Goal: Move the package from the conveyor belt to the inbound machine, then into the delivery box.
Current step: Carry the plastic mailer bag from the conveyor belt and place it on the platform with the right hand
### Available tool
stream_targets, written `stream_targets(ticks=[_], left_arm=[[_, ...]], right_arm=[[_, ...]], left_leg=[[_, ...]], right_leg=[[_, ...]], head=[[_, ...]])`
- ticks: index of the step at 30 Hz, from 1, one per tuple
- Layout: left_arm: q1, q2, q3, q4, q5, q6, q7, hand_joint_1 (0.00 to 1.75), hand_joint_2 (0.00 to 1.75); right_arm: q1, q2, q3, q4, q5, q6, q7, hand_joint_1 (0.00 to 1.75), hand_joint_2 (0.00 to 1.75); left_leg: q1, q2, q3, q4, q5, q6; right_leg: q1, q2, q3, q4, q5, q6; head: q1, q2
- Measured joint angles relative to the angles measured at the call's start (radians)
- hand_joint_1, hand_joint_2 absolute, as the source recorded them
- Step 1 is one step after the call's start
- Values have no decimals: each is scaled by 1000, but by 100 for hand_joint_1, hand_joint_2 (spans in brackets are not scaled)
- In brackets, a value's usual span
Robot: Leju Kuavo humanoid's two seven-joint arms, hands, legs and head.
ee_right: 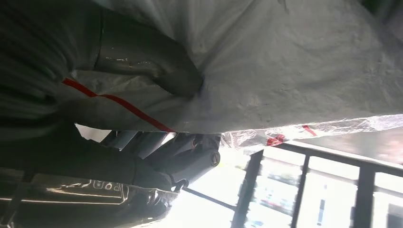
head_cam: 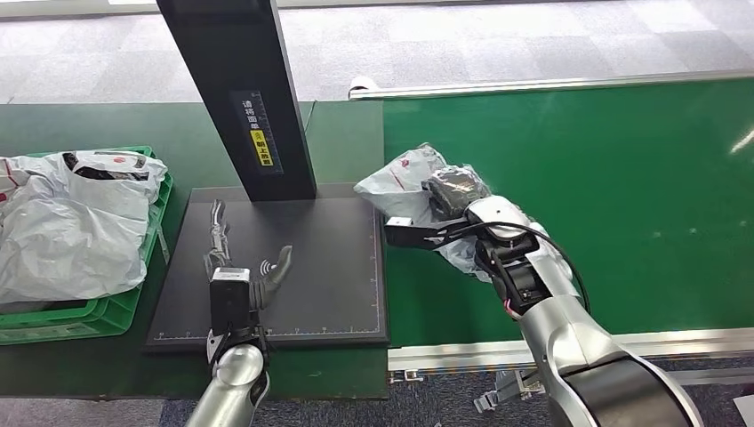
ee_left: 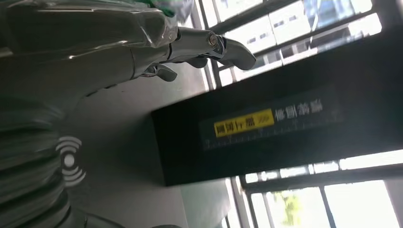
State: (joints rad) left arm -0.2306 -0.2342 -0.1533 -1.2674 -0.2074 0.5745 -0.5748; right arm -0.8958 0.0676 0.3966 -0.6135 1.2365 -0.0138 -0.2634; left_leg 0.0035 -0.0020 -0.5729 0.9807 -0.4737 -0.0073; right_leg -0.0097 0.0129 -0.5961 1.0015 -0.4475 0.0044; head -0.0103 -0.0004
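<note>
Package (head_cam: 409, 178) is in your right robot hand (head_cam: 458, 218), gripped at the conveyor belt's (head_cam: 622, 178) left edge, right beside the inbound machine's black plate (head_cam: 329, 267). Your left robot hand (head_cam: 258, 280) hovers open-fingered above that plate, holding nothing. Delivery box (head_cam: 98, 316) sits far left.

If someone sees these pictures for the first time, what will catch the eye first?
First, the right hand gripping a grey plastic package at the left edge of the green conveyor belt. Next, the black inbound machine with its tall dark post in the middle, where the left hand hovers with fingers spread. On the far left, a green delivery box already holds grey packages.
</note>
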Motion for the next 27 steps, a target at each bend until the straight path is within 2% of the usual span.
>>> stream_targets(ticks=[3, 9, 17, 20, 25, 27], left_arm=[[-1, 2, 18, 0, 45, 19, -34, 0, 175], [-1, 8, 30, 0, 92, 11, -57, 0, 175], [-15, 16, 15, 22, 191, -23, -105, 0, 175], [-27, 15, 5, 30, 199, -29, -106, 0, 175], [-39, 11, -1, 34, 190, -30, -105, 0, 175], [-42, 8, -2, 38, 182, -24, -105, 0, 175]], right_arm=[[-26, 20, 98, 5, -31, 43, -105, 175, 175], [-54, 60, 243, 15, -84, 53, -134, 175, 175], [-57, 97, 420, 9, -251, 71, -250, 175, 175], [-51, 101, 477, 0, -253, -6, -236, 175, 175], [-32, 104, 539, 39, -265, -241, -221, 175, 175], [-22, 106, 550, 66, -274, -297, -223, 175, 175]], left_leg=[[0, 1, 0, 0, 0, 0], [1, 0, 0, 0, 0, 0], [0, 0, 1, 0, 0, 0], [0, 1, 1, 0, 0, 0], [0, 1, 1, 0, 0, 0], [0, 1, 1, 0, 0, 0]], right_leg=[[0, 0, 0, 0, 0, 0], [1, 0, 0, 0, 0, 0], [1, 0, 0, 0, 0, 0], [1, 0, 0, 0, 0, 0], [1, 0, 1, 0, 0, 0], [0, 0, 1, 0, 0, 0]], head=[[0, 0], [0, 0], [0, 0], [0, 0], [0, 0], [0, 0]])
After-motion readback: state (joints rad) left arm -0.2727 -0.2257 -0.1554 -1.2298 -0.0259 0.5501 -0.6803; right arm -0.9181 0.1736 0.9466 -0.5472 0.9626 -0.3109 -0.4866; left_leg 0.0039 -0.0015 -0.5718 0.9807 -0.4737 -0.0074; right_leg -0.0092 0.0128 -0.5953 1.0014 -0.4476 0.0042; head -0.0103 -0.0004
